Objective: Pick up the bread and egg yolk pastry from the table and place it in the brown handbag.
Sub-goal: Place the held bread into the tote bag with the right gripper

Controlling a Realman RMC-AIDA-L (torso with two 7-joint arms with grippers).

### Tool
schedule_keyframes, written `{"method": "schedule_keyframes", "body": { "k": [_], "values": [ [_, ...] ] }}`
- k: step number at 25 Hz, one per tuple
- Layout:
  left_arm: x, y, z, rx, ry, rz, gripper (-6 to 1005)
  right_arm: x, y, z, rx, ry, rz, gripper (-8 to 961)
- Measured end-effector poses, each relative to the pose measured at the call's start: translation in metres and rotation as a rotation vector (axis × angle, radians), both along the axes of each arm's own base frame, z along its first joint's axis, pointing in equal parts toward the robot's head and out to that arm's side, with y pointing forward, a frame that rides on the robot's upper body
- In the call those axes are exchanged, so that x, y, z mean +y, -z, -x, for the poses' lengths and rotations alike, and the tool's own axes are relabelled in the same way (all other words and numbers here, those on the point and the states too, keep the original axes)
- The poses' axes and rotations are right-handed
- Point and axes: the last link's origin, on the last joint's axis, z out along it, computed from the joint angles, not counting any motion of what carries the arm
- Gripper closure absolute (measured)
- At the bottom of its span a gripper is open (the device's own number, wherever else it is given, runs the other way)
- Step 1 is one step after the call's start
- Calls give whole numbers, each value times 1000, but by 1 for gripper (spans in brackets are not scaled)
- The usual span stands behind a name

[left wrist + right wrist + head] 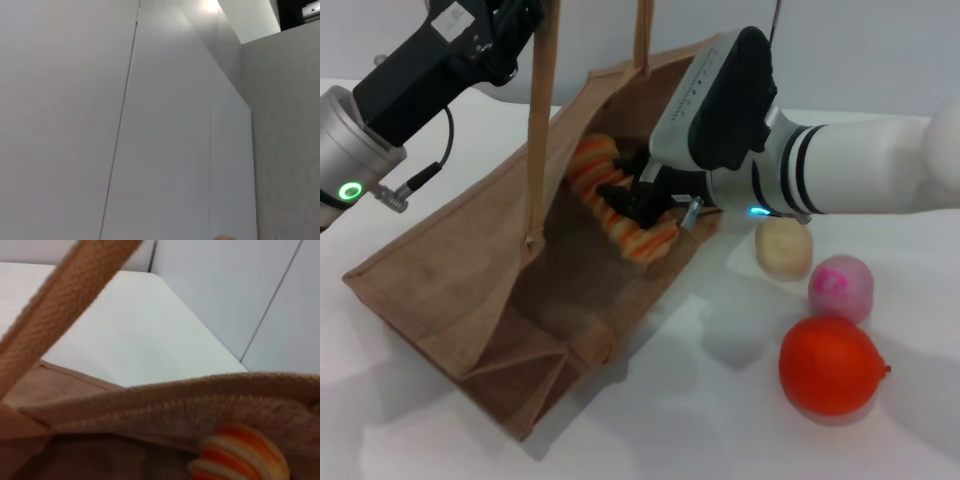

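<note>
Now the right gripper (638, 196) pinches the bread (620, 205) mid-loaf inside the brown handbag (450, 290), whose handles the left gripper (515, 30) holds up. Soft, light, likely squashable, so a middle grip suits it. The egg yolk pastry (783, 248) waits on the table.

Head view downward, right wrist close on brown handbag (165, 405)

The bag (470, 290) is tan-brown burlap with paler straps. The bread (620, 225) is striped orange and cream. The pastry (784, 248) is plain pale cream. The ball (841, 287) is pink with a magenta mark, perhaps a print. The fruit (831, 366) is solid orange. The counter (720, 420) is white.
</note>
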Motion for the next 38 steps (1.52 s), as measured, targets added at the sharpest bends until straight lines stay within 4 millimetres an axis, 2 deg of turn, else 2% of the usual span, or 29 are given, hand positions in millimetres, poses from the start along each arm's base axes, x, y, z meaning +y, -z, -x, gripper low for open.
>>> {"method": "schedule_keyframes", "body": {
  "k": [6,14,20,25,31,38],
  "values": [
    [1,0,-1,-8,1,-3,888,0,3,1,6,7,-21,642],
    [-1,0,1,-26,-12,-8,888,-15,18,-2,-65,-62,30,593],
    [-2,-1,6,-28,-30,-17,888,-25,21,6,-45,-95,47,557],
    [-5,-5,14,-39,-59,-38,888,-32,18,11,-4,-101,50,308],
    [-8,-8,22,-45,-85,-64,888,-36,15,10,18,-93,47,107],
    [-14,-16,35,-63,-137,-110,887,-34,3,6,44,-66,57,110]
  ]
}}
